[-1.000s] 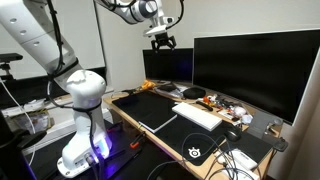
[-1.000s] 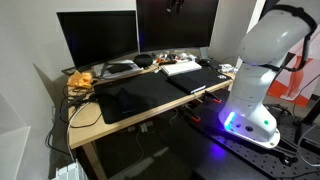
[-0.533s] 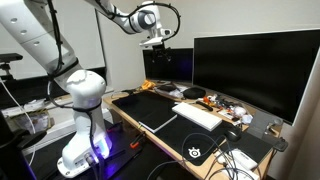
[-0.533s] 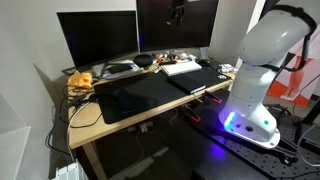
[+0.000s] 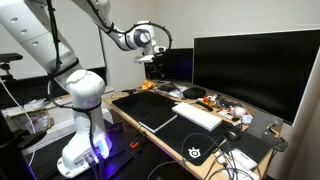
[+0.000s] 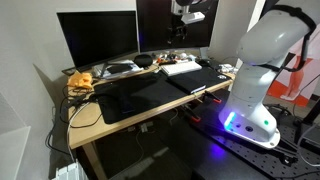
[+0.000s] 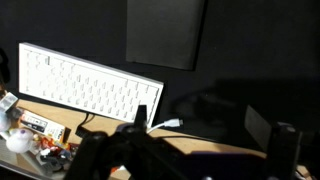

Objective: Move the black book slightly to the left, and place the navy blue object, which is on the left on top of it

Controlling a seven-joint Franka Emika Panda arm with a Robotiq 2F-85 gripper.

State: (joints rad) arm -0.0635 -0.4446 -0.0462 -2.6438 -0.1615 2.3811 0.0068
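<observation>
Black book (image 7: 165, 33) flat near robot-side edge of desk (image 6: 88, 114), judged thin, stiff, light, probably slick, best pinched across one long edge; gripper (image 7: 190, 160) spread, empty.

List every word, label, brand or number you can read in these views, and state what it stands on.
No text is legible in any view.
White logo on the black desk mat: a round symbol, no letters readable.
White keyboard: key legends too small to read.
Small clutter beside the keyboard: any print is blurred.
</observation>
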